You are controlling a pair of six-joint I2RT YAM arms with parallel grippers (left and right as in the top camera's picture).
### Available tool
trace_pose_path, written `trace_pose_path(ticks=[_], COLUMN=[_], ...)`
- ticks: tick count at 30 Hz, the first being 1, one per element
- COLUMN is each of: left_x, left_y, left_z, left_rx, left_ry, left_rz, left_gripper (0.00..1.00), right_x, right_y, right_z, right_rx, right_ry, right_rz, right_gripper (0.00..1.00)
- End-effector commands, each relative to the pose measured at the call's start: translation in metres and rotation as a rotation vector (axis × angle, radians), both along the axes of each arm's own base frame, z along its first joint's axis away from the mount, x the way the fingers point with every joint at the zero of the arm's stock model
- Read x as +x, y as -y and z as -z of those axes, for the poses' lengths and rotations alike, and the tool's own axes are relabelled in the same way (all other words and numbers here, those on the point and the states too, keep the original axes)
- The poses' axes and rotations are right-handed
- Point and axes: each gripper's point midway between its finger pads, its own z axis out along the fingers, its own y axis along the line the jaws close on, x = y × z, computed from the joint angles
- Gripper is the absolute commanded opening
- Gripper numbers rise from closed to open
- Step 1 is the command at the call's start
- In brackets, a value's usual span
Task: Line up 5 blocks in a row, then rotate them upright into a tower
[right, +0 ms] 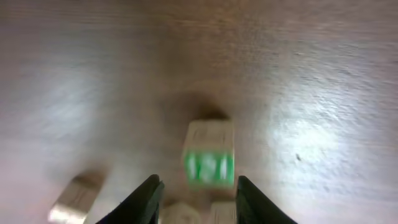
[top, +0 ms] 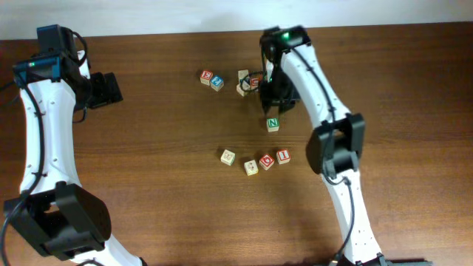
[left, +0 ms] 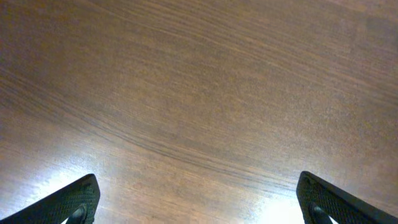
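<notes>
Left end effector (top: 108, 89) hangs over the bare table (top: 162, 148) at the left edge, well apart from every cube. The right end effector (top: 272, 93) sits just beside the far cluster of blocks (top: 243, 83). A green N cube (top: 273, 124) lies near it, and four more blocks lie in a row nearer the front.

Left wrist: jaws spread wide over plain wood.

Right wrist, blurred: jaws partly apart, with the green N cube (right: 209, 158) just beyond the fingertips. Nothing is gripped.

Right wrist view blurred; letter on green-faced cube (right: 209, 160) unreadable. Bottom edge cuts off both fingers of left gripper (left: 199, 208)
</notes>
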Motion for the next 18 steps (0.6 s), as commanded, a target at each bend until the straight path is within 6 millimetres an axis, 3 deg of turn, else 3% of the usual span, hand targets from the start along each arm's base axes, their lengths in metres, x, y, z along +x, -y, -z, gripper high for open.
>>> trace_pose_path(ticks=[1,4,6,8,12,15,18], left_x=[0.003,0.003,0.003,0.003,0.006,0.007,0.007], left_y=[0.0,0.0,0.0,0.001,0.013,0.017,0.019], left_z=[-0.005,-0.005,-0.005,-0.005,-0.005,-0.004,-0.003], left_rx=[0.0,0.0,0.0,-0.005,-0.07,-0.095,-0.105], left_ry=[0.011,0.012,0.012,0.013,0.028,0.031,0.03], left_rz=[-0.007,-0.007,-0.007,-0.005,0.02,0.029,0.032], left_gripper=[1.0,0.99,0.99,1.0,0.99,0.99,0.99], right_x=[-0.022,-0.082,-0.105,-0.099,-0.065,-0.046,-0.039], right_y=[0.025,0.06,0.07,0.063,0.035,0.018,0.007], right_z=[-0.108,-0.137,-0.137,-0.121,-0.055,-0.027,0.008], right_rx=[0.006,-0.047,-0.056,-0.012,0.064,0.07,0.064], right_ry=[0.188,0.161,0.171,0.235,0.28,0.306,0.268], right_rz=[-0.022,0.003,0.009,-0.005,-0.075,-0.113,-0.132], right_gripper=[0.46,0.49,0.54,0.66,0.67,0.7,0.72])
